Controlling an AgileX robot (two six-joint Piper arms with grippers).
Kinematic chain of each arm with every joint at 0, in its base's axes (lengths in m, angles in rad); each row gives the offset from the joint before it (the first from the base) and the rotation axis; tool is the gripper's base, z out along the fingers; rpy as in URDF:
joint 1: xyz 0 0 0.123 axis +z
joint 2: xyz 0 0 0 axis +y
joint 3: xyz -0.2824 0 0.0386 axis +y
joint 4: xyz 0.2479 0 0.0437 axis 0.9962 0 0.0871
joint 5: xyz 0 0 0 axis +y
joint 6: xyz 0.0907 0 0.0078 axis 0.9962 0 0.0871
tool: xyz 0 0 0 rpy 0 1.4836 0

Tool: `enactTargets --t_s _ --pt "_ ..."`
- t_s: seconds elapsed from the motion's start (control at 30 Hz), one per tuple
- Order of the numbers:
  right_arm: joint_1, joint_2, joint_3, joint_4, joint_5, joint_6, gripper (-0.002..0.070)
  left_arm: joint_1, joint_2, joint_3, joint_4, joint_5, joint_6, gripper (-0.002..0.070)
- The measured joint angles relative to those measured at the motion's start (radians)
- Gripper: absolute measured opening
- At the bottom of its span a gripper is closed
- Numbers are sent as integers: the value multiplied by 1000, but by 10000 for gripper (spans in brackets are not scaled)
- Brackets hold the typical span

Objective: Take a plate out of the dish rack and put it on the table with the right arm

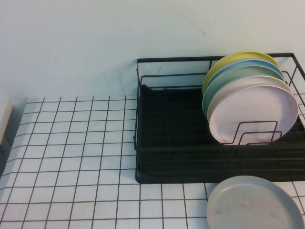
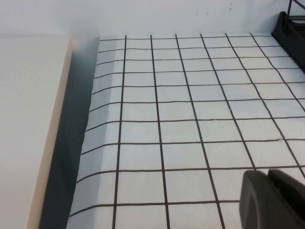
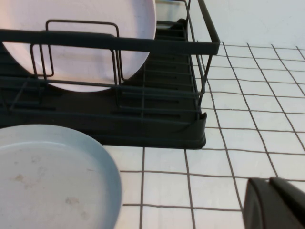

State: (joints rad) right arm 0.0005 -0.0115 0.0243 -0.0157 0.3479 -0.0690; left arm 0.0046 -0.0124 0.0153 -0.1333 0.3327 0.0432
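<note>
Lying flat before dish rack [image 1: 190,138], grey plate [image 1: 255,204], beside right claw [image 3: 279,202], left claw [image 2: 271,198] apart.

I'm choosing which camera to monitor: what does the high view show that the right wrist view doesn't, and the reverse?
Only the high view shows the full stack behind the pink plate: yellow plate, blue plate and green plate; neither gripper appears there.

Only the right wrist view shows the right gripper, low over the table beside the dish rack.

Both show the rack, the pink plate, and the grey plate lying on the table.

The left gripper appears only in the left wrist view.
</note>
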Motion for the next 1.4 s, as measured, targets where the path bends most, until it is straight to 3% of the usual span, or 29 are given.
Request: enactTargets --t_s 0.9,1.0,1.23,1.4 --pt "0 0 2 -37 -37 0 -3 0 0 0 0 0 -4 -3" --pt "0 0 7 -52 -200 0 -3 0 0 0 0 0 -4 -3" --pt "0 0 7 -58 -897 16 -3 0 0 0 0 0 -4 -3" --pt "0 -1 5 -50 -1126 -63 -3 0 0 0 0 0 -4 -3"
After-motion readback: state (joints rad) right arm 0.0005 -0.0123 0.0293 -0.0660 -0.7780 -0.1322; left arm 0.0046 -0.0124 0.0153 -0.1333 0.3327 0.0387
